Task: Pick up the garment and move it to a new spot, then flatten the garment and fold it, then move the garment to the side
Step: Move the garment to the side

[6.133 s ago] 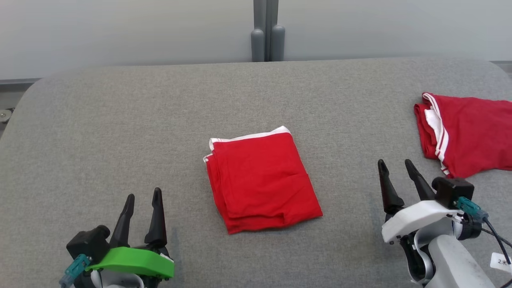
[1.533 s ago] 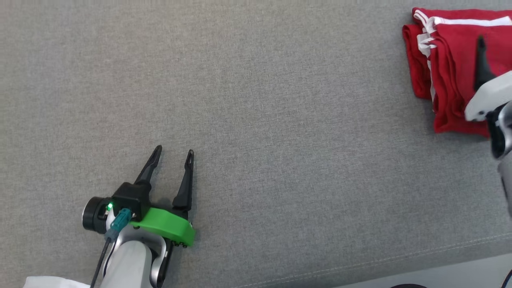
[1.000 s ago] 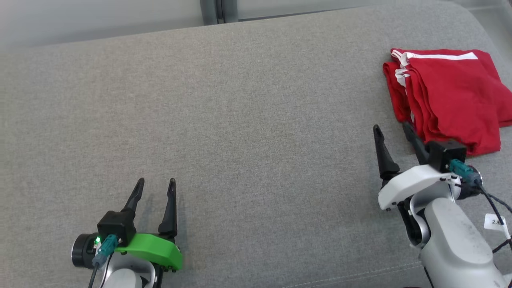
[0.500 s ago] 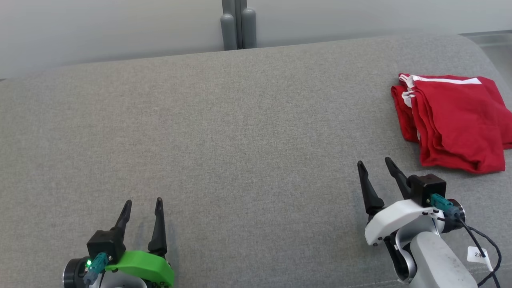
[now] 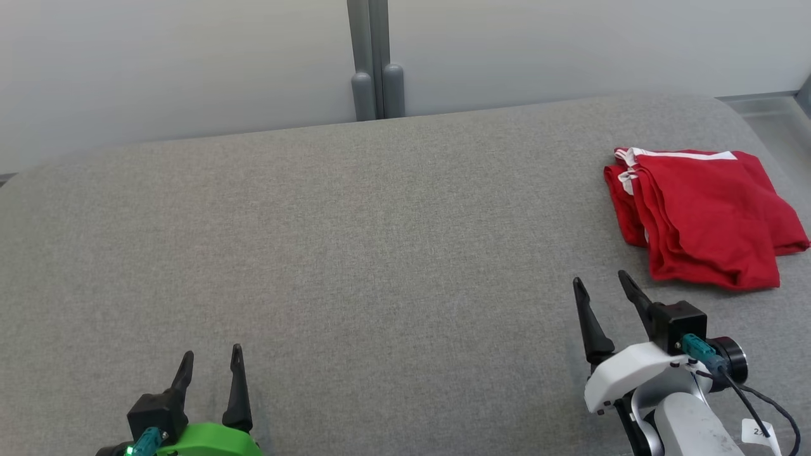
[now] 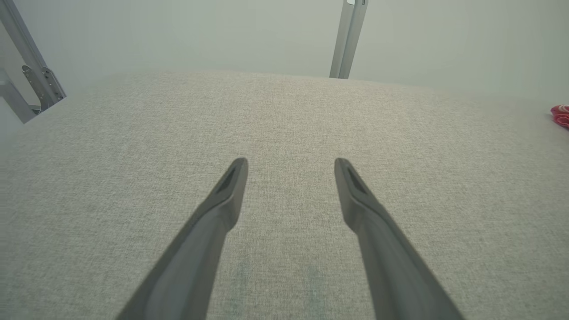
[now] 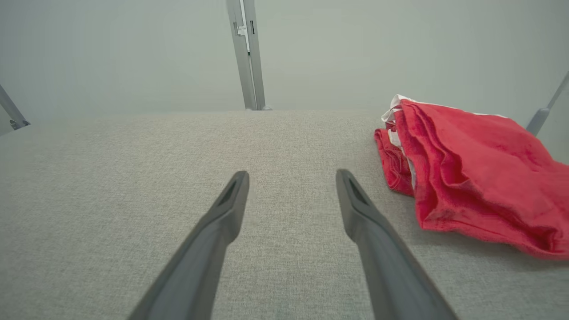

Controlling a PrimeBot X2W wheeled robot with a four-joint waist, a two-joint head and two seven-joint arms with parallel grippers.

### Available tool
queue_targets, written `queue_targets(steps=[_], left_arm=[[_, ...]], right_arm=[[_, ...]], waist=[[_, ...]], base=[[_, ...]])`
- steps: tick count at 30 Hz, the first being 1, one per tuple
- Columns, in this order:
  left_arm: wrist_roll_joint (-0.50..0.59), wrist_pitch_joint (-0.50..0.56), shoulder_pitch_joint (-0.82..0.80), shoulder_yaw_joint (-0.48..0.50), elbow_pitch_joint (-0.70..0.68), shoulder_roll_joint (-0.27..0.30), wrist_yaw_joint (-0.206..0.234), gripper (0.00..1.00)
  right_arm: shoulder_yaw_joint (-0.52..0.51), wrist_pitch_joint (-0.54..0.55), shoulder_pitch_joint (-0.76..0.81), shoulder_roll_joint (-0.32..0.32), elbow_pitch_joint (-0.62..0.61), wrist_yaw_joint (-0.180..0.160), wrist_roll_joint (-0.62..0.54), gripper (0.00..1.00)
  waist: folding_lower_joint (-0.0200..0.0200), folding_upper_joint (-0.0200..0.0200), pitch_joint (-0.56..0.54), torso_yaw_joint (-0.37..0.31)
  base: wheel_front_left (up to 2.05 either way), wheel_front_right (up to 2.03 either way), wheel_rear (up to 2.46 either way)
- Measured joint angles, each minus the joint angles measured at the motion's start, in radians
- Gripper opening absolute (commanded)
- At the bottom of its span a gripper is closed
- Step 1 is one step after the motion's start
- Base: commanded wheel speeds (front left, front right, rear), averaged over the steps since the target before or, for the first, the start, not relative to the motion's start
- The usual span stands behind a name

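Grey woven cloth covers the tabletop point(image 5: 380, 253); nearest, the left claw point(image 5: 211, 353) and the right claw point(image 5: 599, 280) both hang released over it, jaws wide, nothing between them; a little beyond the right claw and to its right side lies the garment point(image 5: 703, 215), red, folded into a thick pile, touching neither claw and well apart from the left claw. I judge it light, soft and floppy, not slippery and not fragile; the layers may slide apart if only the top one is pinched. A good hold seems to be the near folded edge point(image 5: 716, 273), closest to the right claw, taking all layers together; the white trim point(image 5: 684, 154) on the far edge is harder to reach; behind all stands a grey post point(image 5: 374, 63).
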Motion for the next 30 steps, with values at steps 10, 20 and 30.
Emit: queue_targets(steps=[10, 20, 30], left_arm=[[-0.005, 0.000, 0.017, 0.008, -0.003, 0.000, 0.001, 1.00], [-0.009, 0.000, 0.024, 0.007, -0.015, 0.000, 0.000, 1.00], [-0.009, 0.000, 0.025, 0.006, -0.008, -0.002, -0.001, 1.00]], right_arm=[[-0.009, 0.000, 0.029, 0.010, -0.039, 0.000, -0.013, 1.00], [-0.011, 0.000, 0.034, 0.012, -0.043, 0.000, -0.020, 1.00], [0.000, 0.001, 0.039, 0.013, -0.038, 0.000, -0.008, 1.00]], waist=[[0.0000, 0.0000, -0.035, -0.004], [0.0000, 0.0000, -0.033, 0.000], [0.0000, 0.0000, -0.028, 0.002]], base=[[0.00, 0.00, 0.00], [0.00, 0.00, 0.00], [0.00, 0.00, 0.00]])
